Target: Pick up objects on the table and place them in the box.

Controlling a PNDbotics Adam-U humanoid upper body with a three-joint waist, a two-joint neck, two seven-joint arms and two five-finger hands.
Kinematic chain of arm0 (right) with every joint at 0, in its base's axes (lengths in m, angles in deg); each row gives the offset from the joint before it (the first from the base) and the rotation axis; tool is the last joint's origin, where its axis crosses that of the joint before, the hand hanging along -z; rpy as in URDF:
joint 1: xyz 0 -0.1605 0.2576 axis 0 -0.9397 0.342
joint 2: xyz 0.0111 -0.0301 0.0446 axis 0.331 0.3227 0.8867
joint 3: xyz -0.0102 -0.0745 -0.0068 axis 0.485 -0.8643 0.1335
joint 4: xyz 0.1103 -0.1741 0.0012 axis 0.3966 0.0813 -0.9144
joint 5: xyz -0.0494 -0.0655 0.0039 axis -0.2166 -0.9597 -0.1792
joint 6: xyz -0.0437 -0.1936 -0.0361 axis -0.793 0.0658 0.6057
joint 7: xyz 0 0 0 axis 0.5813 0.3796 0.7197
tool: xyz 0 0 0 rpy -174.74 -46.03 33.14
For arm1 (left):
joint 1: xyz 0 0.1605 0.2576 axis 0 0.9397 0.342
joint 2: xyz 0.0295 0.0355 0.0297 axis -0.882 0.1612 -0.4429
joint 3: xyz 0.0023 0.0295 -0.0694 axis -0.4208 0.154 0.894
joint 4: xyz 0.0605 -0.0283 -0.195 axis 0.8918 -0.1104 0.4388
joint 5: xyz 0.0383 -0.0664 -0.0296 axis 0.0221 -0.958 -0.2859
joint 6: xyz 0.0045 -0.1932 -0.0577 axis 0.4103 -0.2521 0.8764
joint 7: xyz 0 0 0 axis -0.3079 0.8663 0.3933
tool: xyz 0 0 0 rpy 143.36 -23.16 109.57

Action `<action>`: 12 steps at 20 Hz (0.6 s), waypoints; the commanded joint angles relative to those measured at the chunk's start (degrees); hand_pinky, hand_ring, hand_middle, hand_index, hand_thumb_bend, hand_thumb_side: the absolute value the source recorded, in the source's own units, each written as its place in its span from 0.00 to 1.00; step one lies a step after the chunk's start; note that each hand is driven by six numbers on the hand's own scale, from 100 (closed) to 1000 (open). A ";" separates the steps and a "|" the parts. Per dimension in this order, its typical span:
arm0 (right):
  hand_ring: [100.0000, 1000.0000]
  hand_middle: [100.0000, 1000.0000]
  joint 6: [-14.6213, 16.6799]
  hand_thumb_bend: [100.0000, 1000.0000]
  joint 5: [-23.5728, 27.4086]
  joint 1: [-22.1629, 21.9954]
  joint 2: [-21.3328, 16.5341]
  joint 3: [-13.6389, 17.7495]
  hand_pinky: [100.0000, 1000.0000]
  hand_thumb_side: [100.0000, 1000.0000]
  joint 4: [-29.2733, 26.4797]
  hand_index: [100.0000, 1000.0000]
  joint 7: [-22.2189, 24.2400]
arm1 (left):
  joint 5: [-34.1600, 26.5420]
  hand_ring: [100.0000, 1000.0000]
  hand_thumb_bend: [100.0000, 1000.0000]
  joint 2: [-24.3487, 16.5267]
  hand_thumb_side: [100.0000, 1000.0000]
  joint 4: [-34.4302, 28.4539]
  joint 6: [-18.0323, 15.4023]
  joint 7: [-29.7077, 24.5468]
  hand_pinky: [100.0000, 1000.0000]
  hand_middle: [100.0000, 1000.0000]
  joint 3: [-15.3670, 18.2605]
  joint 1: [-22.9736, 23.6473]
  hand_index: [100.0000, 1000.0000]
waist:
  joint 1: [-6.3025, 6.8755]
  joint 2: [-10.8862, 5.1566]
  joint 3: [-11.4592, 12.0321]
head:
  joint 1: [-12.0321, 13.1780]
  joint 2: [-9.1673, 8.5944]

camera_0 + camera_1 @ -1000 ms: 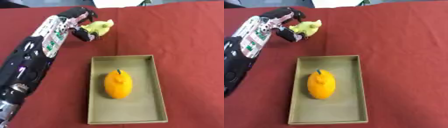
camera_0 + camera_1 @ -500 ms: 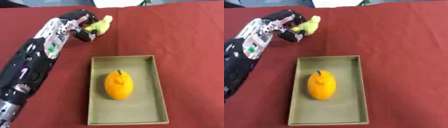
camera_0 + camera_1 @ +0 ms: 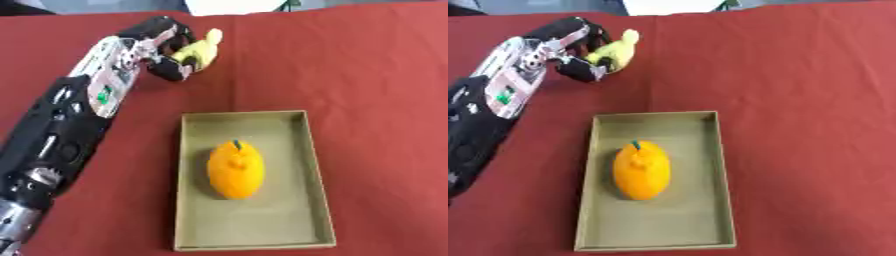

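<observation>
While left hand (image 3: 162, 50) fingers apparently clasp it, the yellow object (image 3: 199, 49) points up-right, away.

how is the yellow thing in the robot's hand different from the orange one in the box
The yellow object is paler and smaller; the orange object is deeper in colour and bulkier. The yellow object is held in the left hand beyond the box; the orange object lies inside it, untouched. Both are rounded.

Pale yellow fruit-shaped object (image 3: 199, 51) at the far left, gripped; orange fruit (image 3: 234, 169) lying inside shallow tan box (image 3: 316, 165).
</observation>
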 commanded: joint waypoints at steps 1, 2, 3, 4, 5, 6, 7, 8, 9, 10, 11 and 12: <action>0.69 0.66 -0.03 0.00 -0.10 0.47 -0.72 0.91 0.73 0.92 -0.66 0.85 -0.10 | 4.18 0.55 0.00 -0.82 0.00 -0.21 1.12 2.80 0.41 0.37 0.45 -0.92 0.68 | -0.17 -1.09 -0.20 | 0.29 -0.87; 0.69 0.66 -0.03 0.00 -0.06 0.44 -0.68 0.97 0.73 0.92 -0.63 0.85 -0.13 | 5.53 0.53 0.00 -0.81 0.00 -0.08 1.53 3.61 0.38 0.36 0.49 -0.86 0.65 | -0.17 -1.04 -0.26 | 0.28 -0.86; 0.69 0.66 -0.03 0.00 -0.01 0.39 -0.66 1.02 0.73 0.92 -0.61 0.85 -0.17 | 6.72 0.52 0.00 -0.76 0.00 0.10 1.85 4.22 0.37 0.35 0.53 -0.82 0.64 | -0.17 -1.00 -0.31 | 0.28 -0.85; 0.69 0.66 -0.05 0.00 0.03 0.33 -0.63 1.08 0.73 0.93 -0.58 0.85 -0.21 | 7.66 0.51 0.00 -0.71 0.00 0.24 2.05 4.62 0.35 0.33 0.56 -0.80 0.62 | -0.17 -0.97 -0.33 | 0.29 -0.82; 0.69 0.66 -0.09 0.00 0.07 0.24 -0.62 1.14 0.73 0.93 -0.51 0.85 -0.24 | 8.40 0.50 0.00 -0.68 0.00 0.32 2.13 4.83 0.35 0.33 0.55 -0.77 0.62 | -0.16 -0.96 -0.33 | 0.28 -0.78; 0.69 0.66 -0.15 0.00 0.09 0.15 -0.60 1.19 0.73 0.94 -0.45 0.85 -0.27 | 8.89 0.48 0.00 -0.68 0.00 0.24 2.08 4.92 0.34 0.33 0.50 -0.78 0.62 | -0.14 -0.96 -0.29 | 0.25 -0.72; 0.69 0.65 -0.20 0.00 0.12 0.04 -0.59 1.24 0.73 0.94 -0.38 0.85 -0.30 | 9.18 0.46 0.00 -0.73 0.00 -0.08 1.89 4.93 0.34 0.34 0.36 -0.79 0.62 | -0.12 -0.99 -0.23 | 0.18 -0.65; 0.69 0.65 -0.25 0.00 0.14 -0.09 -0.58 1.29 0.73 0.95 -0.30 0.85 -0.32 | 9.43 0.45 0.00 -0.87 0.00 -0.65 1.59 4.88 0.34 0.35 0.13 -0.84 0.62 | -0.10 -1.03 -0.15 | 0.08 -0.55; 0.69 0.65 -0.28 0.01 0.15 -0.20 -0.58 1.33 0.73 0.95 -0.24 0.85 -0.34 | 9.64 0.44 0.00 -1.05 0.00 -1.34 1.28 4.79 0.33 0.36 -0.10 -0.87 0.62 | -0.07 -1.09 -0.08 | -0.04 -0.44; 0.69 0.65 -0.32 0.01 0.17 -0.32 -0.59 1.37 0.73 0.95 -0.17 0.85 -0.36 | 9.70 0.43 0.00 -1.24 0.00 -2.12 0.96 4.67 0.33 0.37 -0.29 -0.91 0.61 | -0.05 -1.17 -0.01 | -0.17 -0.30; 0.69 0.65 -0.34 0.01 0.19 -0.44 -0.63 1.42 0.73 0.95 -0.11 0.85 -0.39 | 9.66 0.42 0.00 -1.48 0.00 -2.94 0.66 4.51 0.32 0.36 -0.48 -0.93 0.61 | -0.02 -1.28 0.07 | -0.29 -0.15; 0.69 0.65 -0.35 0.01 0.23 -0.56 -0.67 1.48 0.72 0.96 -0.05 0.85 -0.44 | 9.66 0.42 0.00 -1.78 0.00 -3.84 0.39 4.33 0.32 0.36 -0.69 -0.95 0.61 | 0.02 -1.41 0.17 | -0.40 -0.02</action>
